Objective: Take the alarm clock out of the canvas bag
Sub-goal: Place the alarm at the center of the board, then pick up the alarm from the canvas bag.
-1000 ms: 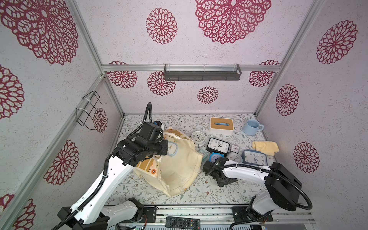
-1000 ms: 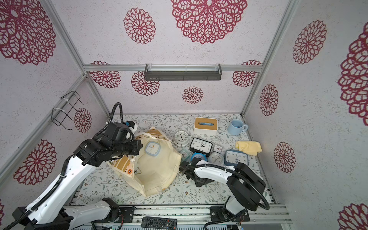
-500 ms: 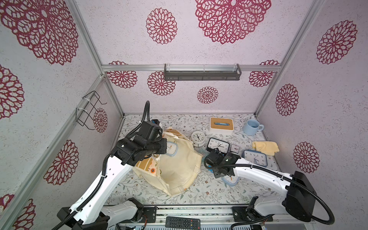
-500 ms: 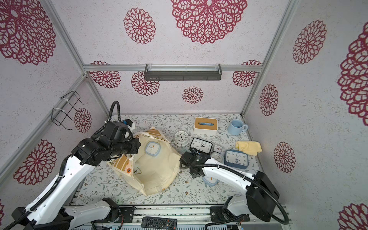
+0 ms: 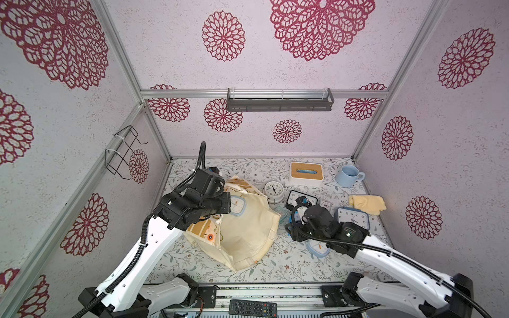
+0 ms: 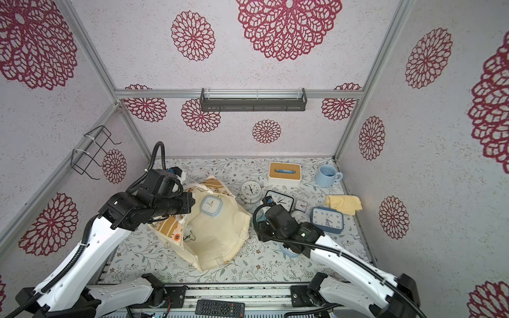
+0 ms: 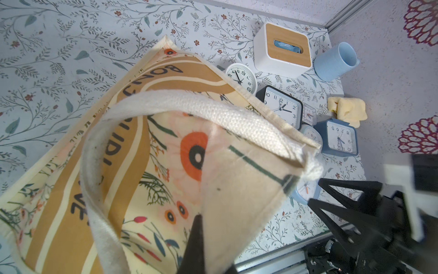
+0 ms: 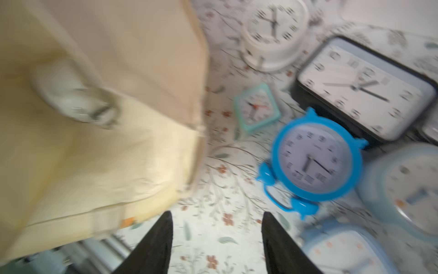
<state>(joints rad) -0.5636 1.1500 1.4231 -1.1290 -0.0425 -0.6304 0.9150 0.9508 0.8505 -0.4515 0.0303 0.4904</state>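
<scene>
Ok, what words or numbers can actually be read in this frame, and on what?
"BON": tan panel of the canvas bag, upside down in the left wrist view; the letters after it are folded or covered.
"9 10 11 12 1 2 3 4": dial of the black clock.
"5 6 7 8 9 10": dial of the blue square clock.
White round clock numerals and remote keys: too small to read surely.

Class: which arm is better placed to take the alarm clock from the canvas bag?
Likely right: the right gripper is open and empty beside the canvas bag, whose alarm clock lies exposed; the left gripper is shut on the bag's edge, holding it open.
</scene>
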